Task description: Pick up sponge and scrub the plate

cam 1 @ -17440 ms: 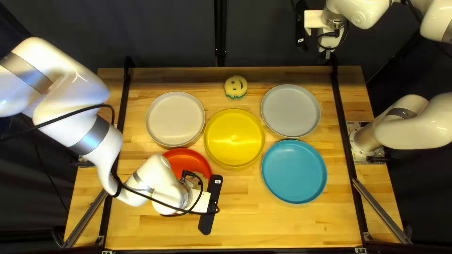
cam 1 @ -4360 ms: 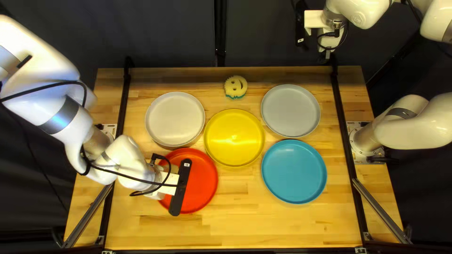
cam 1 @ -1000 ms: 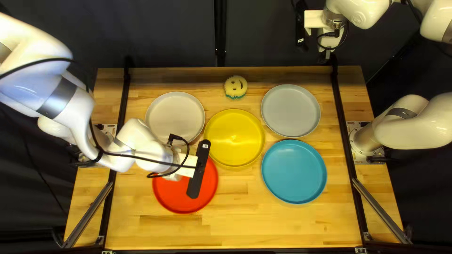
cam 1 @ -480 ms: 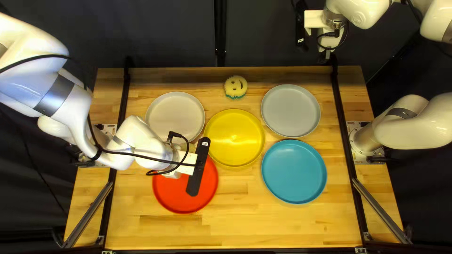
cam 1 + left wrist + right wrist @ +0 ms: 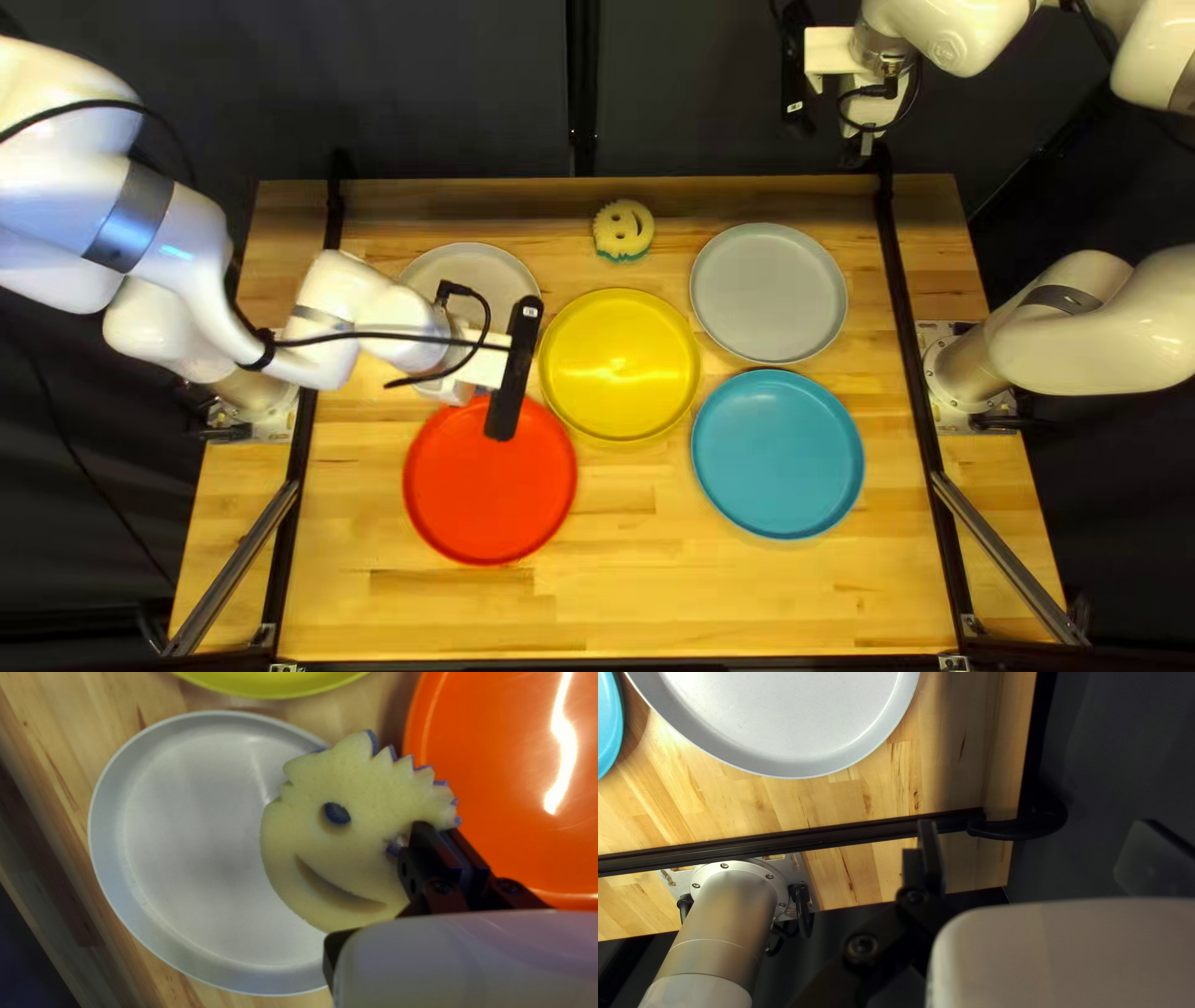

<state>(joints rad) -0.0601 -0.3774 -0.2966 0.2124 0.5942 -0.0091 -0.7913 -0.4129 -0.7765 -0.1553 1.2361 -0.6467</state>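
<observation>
Pale yellow foam: the sponge is pinched near its edge by my left gripper, fingers tight on it, probably so most of its face stays free for rubbing. From my wrist it overlaps the white plate, just beyond the red plate, and reaches toward the red rim. My right gripper is spread wide, well apart from the red plate, presumably because one arm suffices.

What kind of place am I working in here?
Most likely a robotics lab or test cell: my left arm and right arm have bases mounted on a wooden table, with a dark curtain behind it.
</observation>
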